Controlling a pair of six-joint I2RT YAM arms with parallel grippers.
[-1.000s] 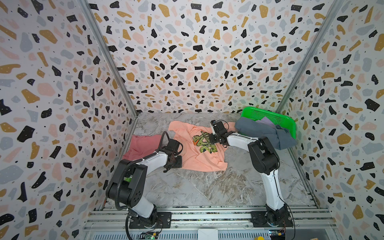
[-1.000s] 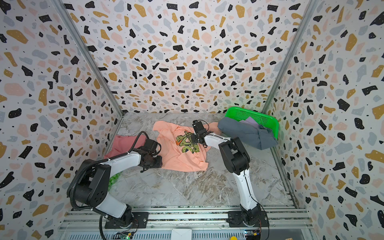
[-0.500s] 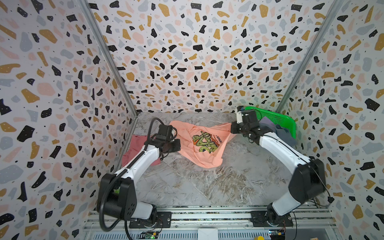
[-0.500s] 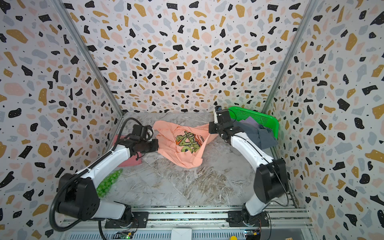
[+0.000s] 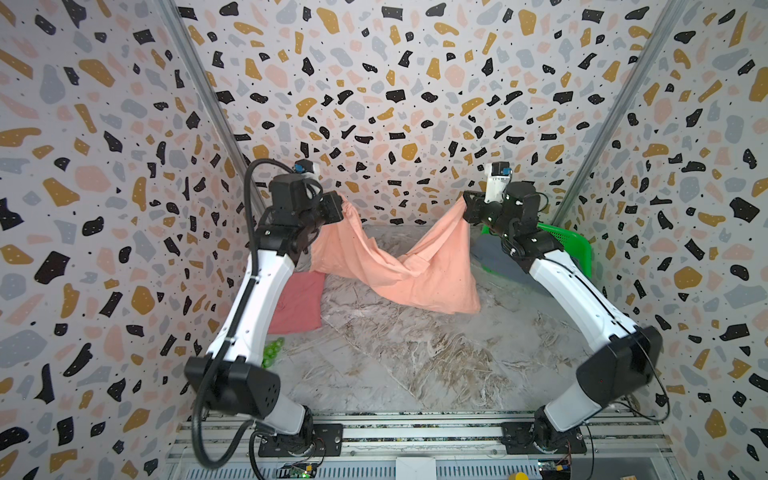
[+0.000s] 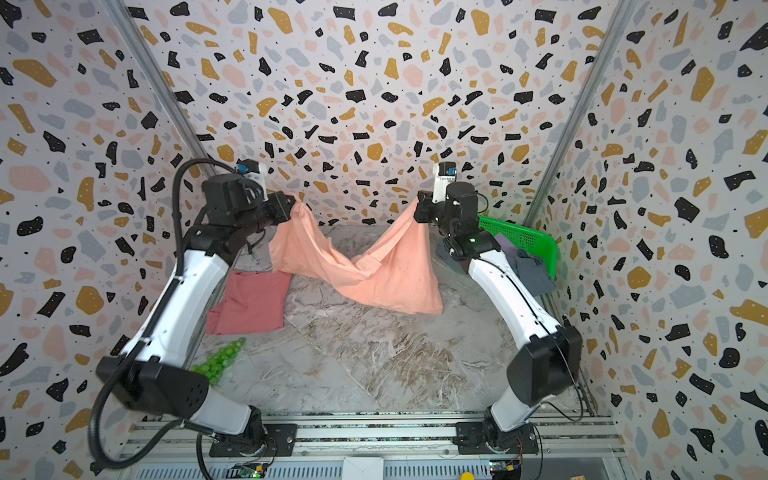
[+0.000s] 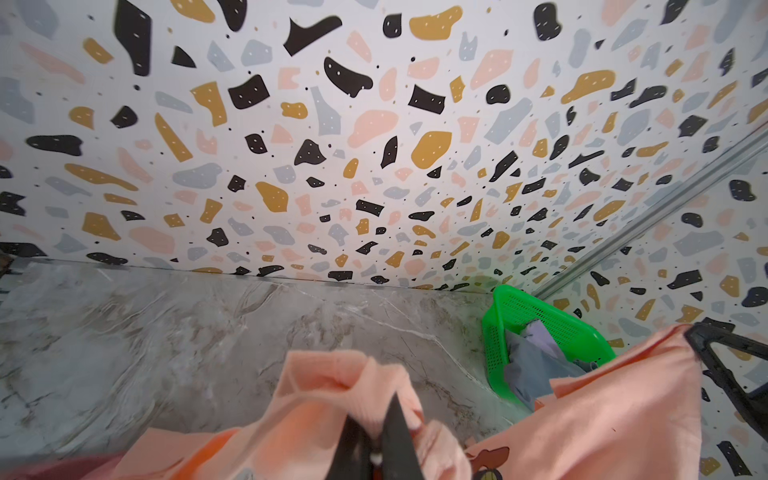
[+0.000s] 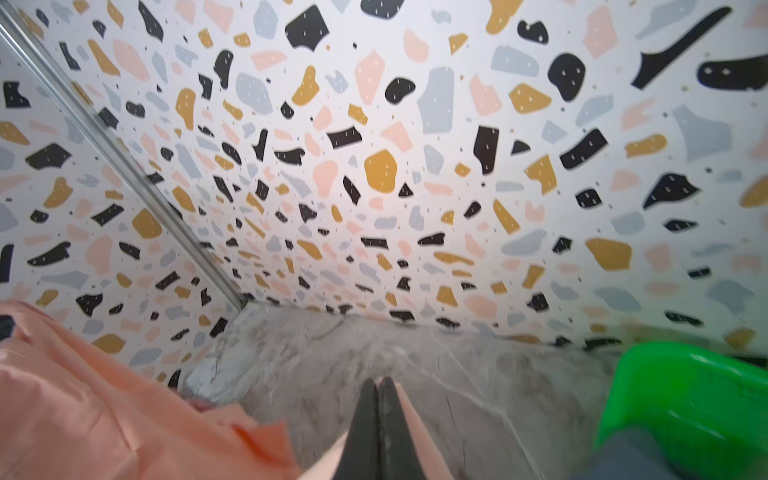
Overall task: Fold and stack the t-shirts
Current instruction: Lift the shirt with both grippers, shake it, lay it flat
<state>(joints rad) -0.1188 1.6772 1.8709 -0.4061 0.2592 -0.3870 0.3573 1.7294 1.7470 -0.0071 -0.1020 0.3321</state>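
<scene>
Peach t-shirt (image 5: pixel 399 270): hangs off the table, slung between the two grippers; sags deep in the middle, print side turned away in both top views
Long axis: runs from gripper to gripper, roughly along the back wall (image 5: pixel 395 104)
Left gripper (image 5: pixel 338 206): jaws pinched together on a bunched corner of the peach cloth, as the left wrist view shows
Right gripper (image 5: pixel 467 208): jaws together on the opposite edge, cloth trailing down from the fingertips
Bulk of cloth: below both grippers, more of it under the right one; its lowest corner seems to reach the table (image 5: pixel 415 365), though contact cannot be told
Next move, as a judgement: the slack wants taking up by drawing the grippers apart before the shirt is laid down
Open room: bare table below and back toward the arm bases
Edges: back wall close beyond both sets of fingertips
Neighbours: rose-red t-shirt (image 5: pixel 297 303) lies below the left gripper; green basket (image 5: pixel 575 245) with the blue-grey t-shirt (image 5: pixel 494 257) sits just outward of the right; green balls (image 5: pixel 272 351) lie near the left arm
</scene>
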